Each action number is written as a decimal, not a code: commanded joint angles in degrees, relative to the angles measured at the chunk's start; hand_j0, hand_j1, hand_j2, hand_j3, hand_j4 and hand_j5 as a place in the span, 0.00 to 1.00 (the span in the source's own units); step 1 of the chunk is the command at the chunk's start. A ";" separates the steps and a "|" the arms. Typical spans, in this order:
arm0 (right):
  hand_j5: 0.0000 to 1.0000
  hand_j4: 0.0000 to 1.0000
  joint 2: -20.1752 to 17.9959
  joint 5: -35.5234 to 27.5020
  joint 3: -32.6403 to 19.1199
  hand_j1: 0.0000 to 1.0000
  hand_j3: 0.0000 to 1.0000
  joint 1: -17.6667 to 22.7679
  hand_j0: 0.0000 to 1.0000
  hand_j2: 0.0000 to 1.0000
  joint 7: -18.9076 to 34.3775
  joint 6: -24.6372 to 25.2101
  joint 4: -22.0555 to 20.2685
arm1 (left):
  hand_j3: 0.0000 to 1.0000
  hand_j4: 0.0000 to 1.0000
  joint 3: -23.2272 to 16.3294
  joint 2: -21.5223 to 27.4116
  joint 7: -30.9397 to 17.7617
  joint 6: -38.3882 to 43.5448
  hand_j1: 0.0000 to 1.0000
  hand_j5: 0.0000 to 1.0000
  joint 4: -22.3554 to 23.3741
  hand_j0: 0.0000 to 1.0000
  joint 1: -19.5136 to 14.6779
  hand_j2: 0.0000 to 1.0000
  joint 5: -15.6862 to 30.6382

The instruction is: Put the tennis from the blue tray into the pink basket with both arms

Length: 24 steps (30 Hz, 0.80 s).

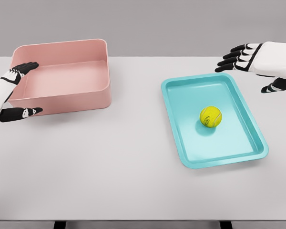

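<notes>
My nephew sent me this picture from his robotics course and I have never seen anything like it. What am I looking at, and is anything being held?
This is a computer-simulated humanoid robot, seen from a camera on its own head, looking down at a white table. The white arms with black fingers are its own. The left hand sits open at the near left corner of an empty pink basket. The right hand hovers open beyond the far right corner of a blue tray. A yellow tennis ball lies in the tray. Nothing is held.
</notes>
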 commanded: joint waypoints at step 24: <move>0.99 0.99 10.86 -13.39 15.45 0.99 0.99 -1.14 0.99 0.99 -0.03 22.18 23.42 | 1.00 1.00 -17.47 13.10 0.54 -0.02 1.00 1.00 -5.27 1.00 7.56 1.00 23.39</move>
